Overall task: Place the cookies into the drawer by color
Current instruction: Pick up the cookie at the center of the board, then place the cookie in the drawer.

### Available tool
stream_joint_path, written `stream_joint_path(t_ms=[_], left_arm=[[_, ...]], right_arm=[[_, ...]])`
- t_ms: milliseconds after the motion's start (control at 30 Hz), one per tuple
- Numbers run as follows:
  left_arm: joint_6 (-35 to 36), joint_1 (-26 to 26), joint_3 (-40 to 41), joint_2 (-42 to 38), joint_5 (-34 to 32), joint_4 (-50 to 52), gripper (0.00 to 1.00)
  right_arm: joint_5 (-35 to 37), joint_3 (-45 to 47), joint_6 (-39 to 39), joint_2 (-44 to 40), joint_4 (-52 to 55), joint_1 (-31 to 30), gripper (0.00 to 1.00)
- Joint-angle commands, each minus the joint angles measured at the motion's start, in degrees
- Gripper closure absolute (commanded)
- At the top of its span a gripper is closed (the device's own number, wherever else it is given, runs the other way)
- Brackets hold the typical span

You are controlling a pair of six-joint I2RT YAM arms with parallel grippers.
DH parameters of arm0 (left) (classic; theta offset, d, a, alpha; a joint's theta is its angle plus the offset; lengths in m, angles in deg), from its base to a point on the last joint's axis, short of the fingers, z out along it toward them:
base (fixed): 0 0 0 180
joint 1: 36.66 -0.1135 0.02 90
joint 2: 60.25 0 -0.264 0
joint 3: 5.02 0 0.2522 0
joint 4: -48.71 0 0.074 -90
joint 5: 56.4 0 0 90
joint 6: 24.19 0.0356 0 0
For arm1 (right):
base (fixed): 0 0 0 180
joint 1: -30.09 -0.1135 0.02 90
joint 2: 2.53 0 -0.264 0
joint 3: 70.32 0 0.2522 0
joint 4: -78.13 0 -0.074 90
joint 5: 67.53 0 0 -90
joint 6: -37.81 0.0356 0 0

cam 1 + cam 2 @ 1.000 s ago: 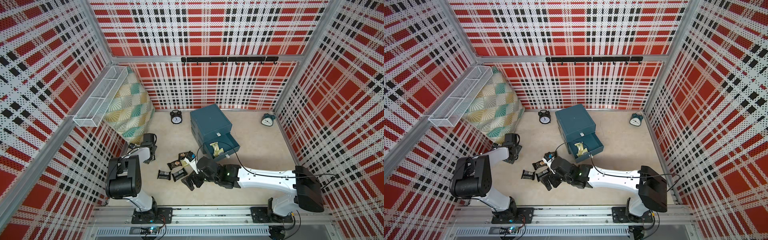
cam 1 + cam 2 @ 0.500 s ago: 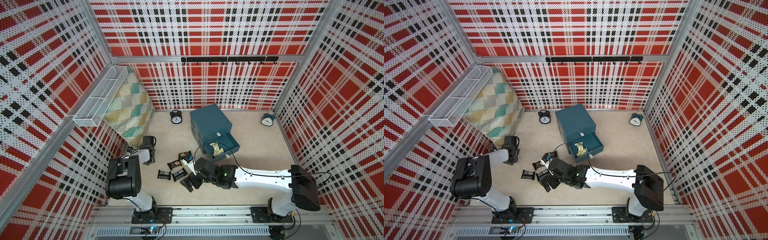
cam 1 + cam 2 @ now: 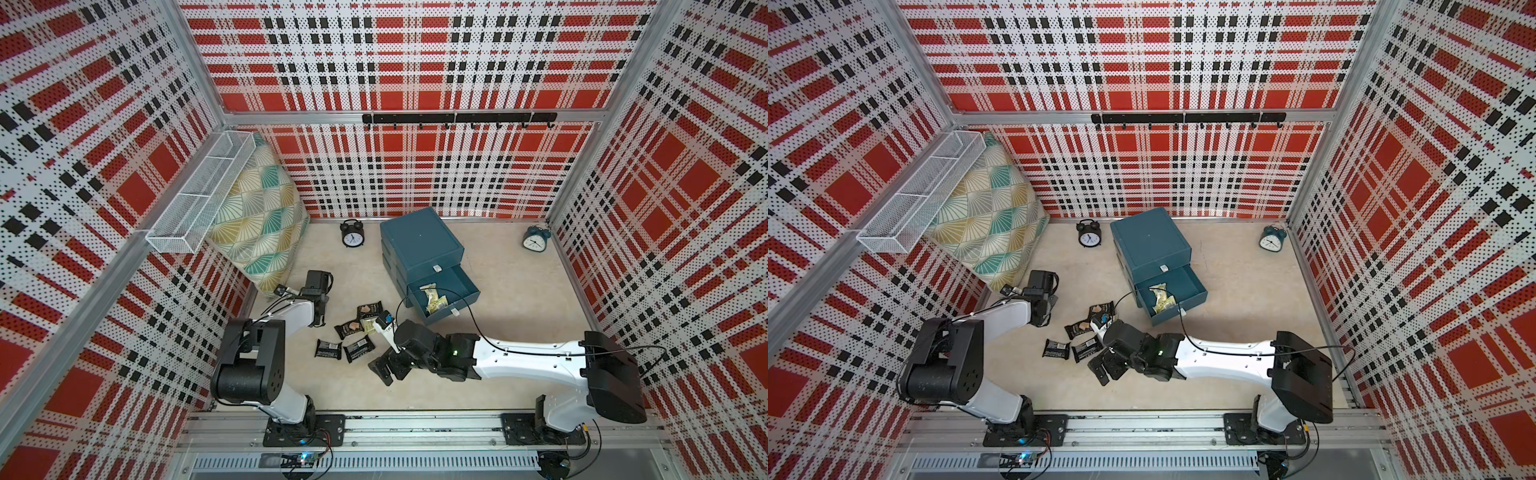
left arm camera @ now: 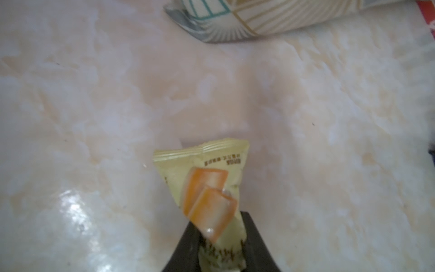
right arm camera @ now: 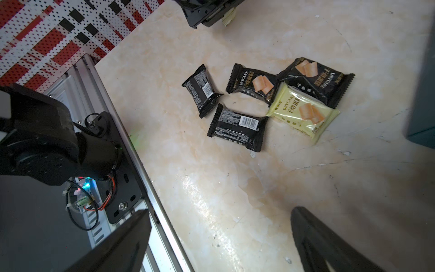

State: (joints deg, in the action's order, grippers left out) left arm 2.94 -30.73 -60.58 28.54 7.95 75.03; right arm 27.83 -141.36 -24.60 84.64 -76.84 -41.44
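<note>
Plastic film is likely making the yellow packet (image 4: 202,164) light and slippery, so the left claw (image 4: 219,226) is pinching its end while the right claw (image 5: 221,212) is gaping wide, empty

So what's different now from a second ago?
The left arm's fingers closed on a pale yellow cookie packet. The right arm's fingers stayed wide open, and that arm hardly moved. The four black cookie packets, the other pale yellow packet on the floor and the dark teal plastic cabinet with its open drawer stayed put.
</note>
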Motion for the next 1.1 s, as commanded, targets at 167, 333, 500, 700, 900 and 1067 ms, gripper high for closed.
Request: stream_joint_path(t_ms=[167,333,500,700,900,1067], left_arm=[[3.7,14.9,-2.8,-4.7,-1.4,1.0,0.80],[5.4,22.8,-4.4,-6.6,-1.8,0.8,0.80],[7.4,31.1,-6.5,-8.5,-3.6,0.6,0.80],[10.3,40.8,-9.1,-11.4,-6.6,-0.8,0.80],[14.1,46.9,-12.7,-11.3,-7.5,-2.9,0.80],[19.5,50.0,-15.8,-8.6,-5.3,-6.4,0.80]], right_arm=[[11.3,4.7,6.1,-9.3,1.1,0.0,0.00],[15.9,9.3,10.3,-17.0,2.7,1.7,0.00],[17.1,15.1,13.8,-26.1,3.6,4.9,0.00],[18.6,19.5,16.8,-34.5,7.0,8.5,0.00],[19.1,22.1,18.9,-39.8,10.2,11.1,0.00],[19.0,24.0,19.6,-42.6,10.9,11.8,0.00]])
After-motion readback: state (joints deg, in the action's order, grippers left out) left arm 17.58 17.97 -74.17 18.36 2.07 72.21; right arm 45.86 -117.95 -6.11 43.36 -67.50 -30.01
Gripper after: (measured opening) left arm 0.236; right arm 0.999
